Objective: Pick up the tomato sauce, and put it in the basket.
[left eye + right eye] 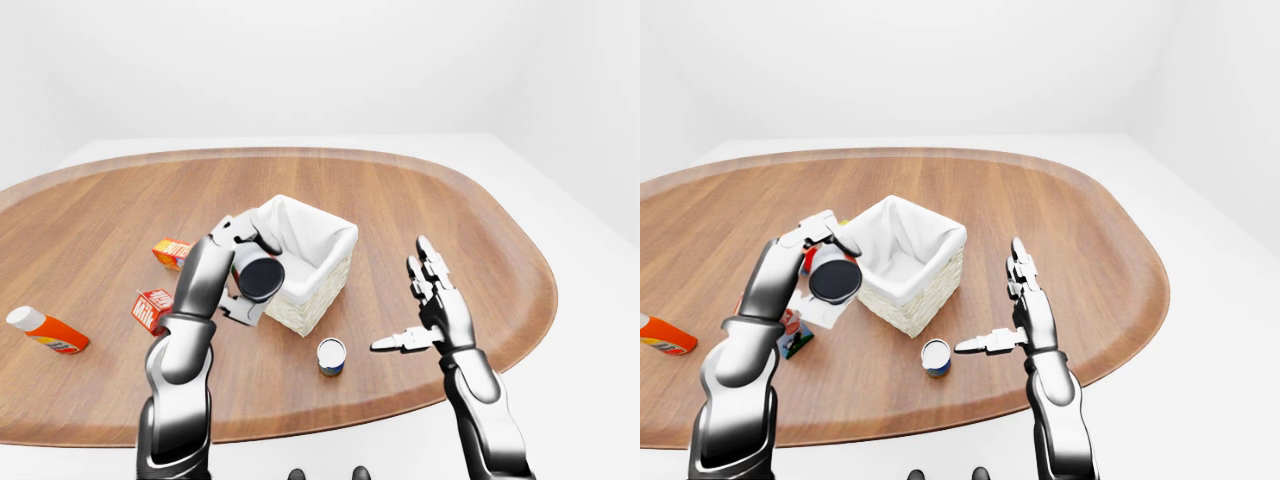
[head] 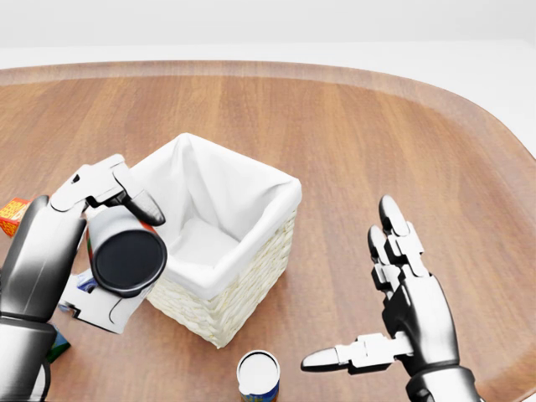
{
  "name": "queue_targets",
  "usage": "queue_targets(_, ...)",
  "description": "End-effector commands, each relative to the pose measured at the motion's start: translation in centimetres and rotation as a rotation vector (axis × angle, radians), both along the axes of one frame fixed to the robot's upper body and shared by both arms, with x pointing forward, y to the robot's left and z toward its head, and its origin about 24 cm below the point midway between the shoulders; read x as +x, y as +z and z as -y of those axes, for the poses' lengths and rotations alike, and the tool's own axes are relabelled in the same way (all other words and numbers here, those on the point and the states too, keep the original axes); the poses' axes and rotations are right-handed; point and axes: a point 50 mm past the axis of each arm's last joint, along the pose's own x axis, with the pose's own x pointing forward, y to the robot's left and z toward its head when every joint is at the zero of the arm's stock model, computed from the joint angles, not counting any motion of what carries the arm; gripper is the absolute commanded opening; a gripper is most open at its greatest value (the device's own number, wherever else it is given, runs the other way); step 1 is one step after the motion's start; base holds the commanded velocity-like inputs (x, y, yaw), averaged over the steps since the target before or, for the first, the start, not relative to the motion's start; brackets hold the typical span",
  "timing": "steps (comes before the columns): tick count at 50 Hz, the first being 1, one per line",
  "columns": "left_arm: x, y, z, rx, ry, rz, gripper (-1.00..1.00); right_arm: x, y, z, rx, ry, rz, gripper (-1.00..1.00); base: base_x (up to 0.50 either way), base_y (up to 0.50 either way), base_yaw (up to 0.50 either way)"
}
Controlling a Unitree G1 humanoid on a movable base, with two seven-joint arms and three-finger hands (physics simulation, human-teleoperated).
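The tomato sauce can (image 2: 126,258) is off the table, tilted so that its dark round end faces the head view. My left hand (image 2: 113,255) is shut on it, fingers over its top and thumb under it. The can hangs just left of the left rim of the white-lined wicker basket (image 2: 289,197) and partly overlaps that rim in the head view. The basket's inside shows only white cloth. At the lower right of the head view my right hand (image 2: 356,289) is open above the table, fingers spread and holding nothing.
A second can (image 2: 258,374) with a blue label stands below the basket. A butter box (image 1: 172,250), a red milk carton (image 1: 152,308) and an orange bottle (image 1: 45,330) lie to the left on the oval wooden table (image 1: 480,230).
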Motion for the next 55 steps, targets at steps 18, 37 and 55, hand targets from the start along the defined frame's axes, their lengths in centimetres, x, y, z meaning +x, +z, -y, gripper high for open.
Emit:
queue_targets(18, 6.0, 0.9, 0.0, -0.097, -0.079, -0.046, -1.00, 0.1, 0.0, 0.0, 0.002, 0.000, 0.001, 1.00, 0.00, 0.00, 0.00)
queue_targets(37, 10.3, 0.8, 0.6, -0.227, -0.223, -0.186, -1.00, 0.0, 0.5, 0.1, 0.005, 0.001, 0.021, 1.00, 0.00, 0.00, 0.00)
queue_targets(55, 13.5, -1.1, 1.4, -0.236, -0.244, -0.373, -1.00, 0.1, 0.4, 0.1, 0.007, 0.000, 0.018, 1.00, 0.00, 0.00, 0.00)
